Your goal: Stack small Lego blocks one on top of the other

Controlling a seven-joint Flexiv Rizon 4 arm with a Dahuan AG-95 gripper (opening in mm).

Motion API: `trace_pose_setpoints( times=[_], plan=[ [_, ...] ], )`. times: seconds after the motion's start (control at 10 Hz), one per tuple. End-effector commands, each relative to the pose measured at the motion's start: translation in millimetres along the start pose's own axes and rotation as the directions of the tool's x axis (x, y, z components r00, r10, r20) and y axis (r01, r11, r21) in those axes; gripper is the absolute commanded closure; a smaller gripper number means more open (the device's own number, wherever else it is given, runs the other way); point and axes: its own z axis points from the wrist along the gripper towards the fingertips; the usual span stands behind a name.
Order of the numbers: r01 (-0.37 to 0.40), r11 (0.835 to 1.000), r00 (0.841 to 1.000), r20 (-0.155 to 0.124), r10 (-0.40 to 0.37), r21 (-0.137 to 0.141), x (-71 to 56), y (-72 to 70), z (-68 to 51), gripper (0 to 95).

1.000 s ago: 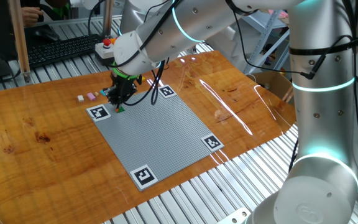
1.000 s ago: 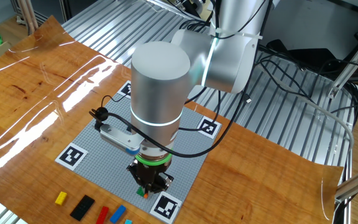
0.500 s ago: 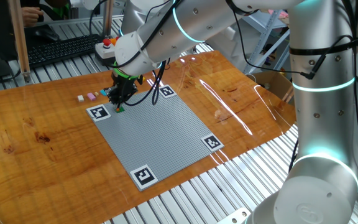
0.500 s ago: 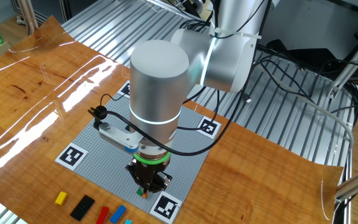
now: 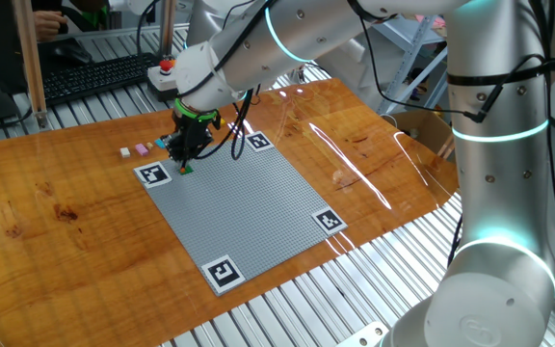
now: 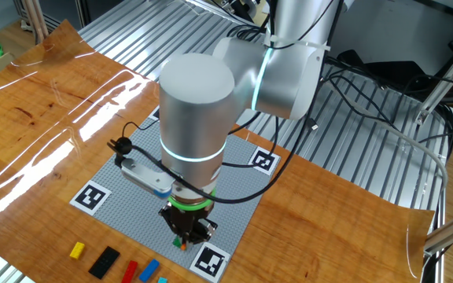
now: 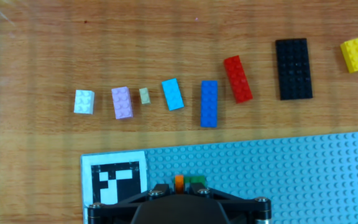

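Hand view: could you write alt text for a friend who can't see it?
Eight loose small Lego blocks lie in a row on a wooden table: white, lilac, tiny tan, light blue, dark blue, red, black, yellow. Below, an orange block and a green block sit on a grey studded plate.

Silver-grey robot arm [image 5: 489, 145] w/ glowing cyan rings, black claw [image 6: 187, 236]

Fat round brushed-silver links w/ smooth capped ends; thin cyan light bands at the joints, one at 12 o'clock of the fixed view, more down the big upright link at 3 o'clock. Green ring above the black claw. White-and-blue module strapped beside the wrist, black cable looping off it. In hand view only a dark housing w/ small screws shows at 6 o'clock.
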Motion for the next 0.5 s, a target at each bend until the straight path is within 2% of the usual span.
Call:
trace_pose_setpoints(
  times=[0.1, 0.2, 0.5],
  plan=[
    [-0.003, 1.0, 1.0, -0.016, 0.003, 0.012, 2.6, 2.0, -0.6, 95.0],
    [0.0, 1.0, 0.999, -0.036, 0.001, 0.03, 2.9, 4.4, -12.0, 95.0],
    [0.001, 1.0, 0.999, -0.032, 0.0, 0.031, 9.1, -0.3, -15.2, 95.0]
  ],
)
